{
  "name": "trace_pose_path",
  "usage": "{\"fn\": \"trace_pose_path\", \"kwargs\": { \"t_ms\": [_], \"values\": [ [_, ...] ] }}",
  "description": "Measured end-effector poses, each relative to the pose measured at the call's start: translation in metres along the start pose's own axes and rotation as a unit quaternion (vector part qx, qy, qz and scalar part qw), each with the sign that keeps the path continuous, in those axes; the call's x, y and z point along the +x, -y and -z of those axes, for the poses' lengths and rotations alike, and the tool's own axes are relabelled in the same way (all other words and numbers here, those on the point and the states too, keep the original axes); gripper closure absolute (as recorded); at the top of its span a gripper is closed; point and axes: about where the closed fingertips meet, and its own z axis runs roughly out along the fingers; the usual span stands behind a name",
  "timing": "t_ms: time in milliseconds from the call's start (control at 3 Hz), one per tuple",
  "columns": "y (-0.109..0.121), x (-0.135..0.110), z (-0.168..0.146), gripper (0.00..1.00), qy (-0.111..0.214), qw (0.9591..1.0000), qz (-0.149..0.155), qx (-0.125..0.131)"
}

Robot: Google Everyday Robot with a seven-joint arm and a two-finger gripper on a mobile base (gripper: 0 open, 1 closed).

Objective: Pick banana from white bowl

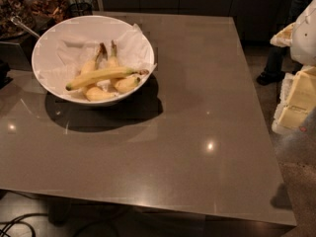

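Banana lies in the bowl, which stands at the far left of the bench. From the camera view, my only feed, it rests on top of the shorter bananas, crossing over them, with crumpled paper under the pile. Nothing covers it, so I can reach it from above.

The claw is partly in this shot. It is released, and it is cut off by the edge of the frame. Some pale shapes sit at the right edge; they are the claw.

On handling, I judge the banana light and fairly stiff along its length, but soft under the skin, so a hard squeeze would bruise it. The skin looks smooth and may slip a little. I would take hold near the middle, across the narrow width, where it sits highest on the others and stays balanced when lifted. The ends taper and give less to hold.

Its long axis runs almost left to right in the frame, rising slightly toward the right. The greenish tip points left, near the bowl's wall; the dark stem end points right, close to the rim. The curve bows gently toward the far side. I would turn the claw to close across that axis.
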Motion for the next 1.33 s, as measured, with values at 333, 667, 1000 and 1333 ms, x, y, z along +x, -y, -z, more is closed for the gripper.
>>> {"fn": "trace_pose_path", "kwargs": {
  "t_ms": [333,667,1000,1333],
  "values": [
    [0.0,0.0,0.0,0.0,0.0,1.0,0.0,0.0],
    [0.0,-0.009,-0.001,0.0,-0.008,0.9999,0.005,0.006],
    [-0.004,-0.042,-0.006,0.0,-0.037,0.9991,0.021,-0.003],
    [-0.004,-0.087,-0.013,0.0,-0.065,0.9965,0.053,-0.005]
  ]
}}
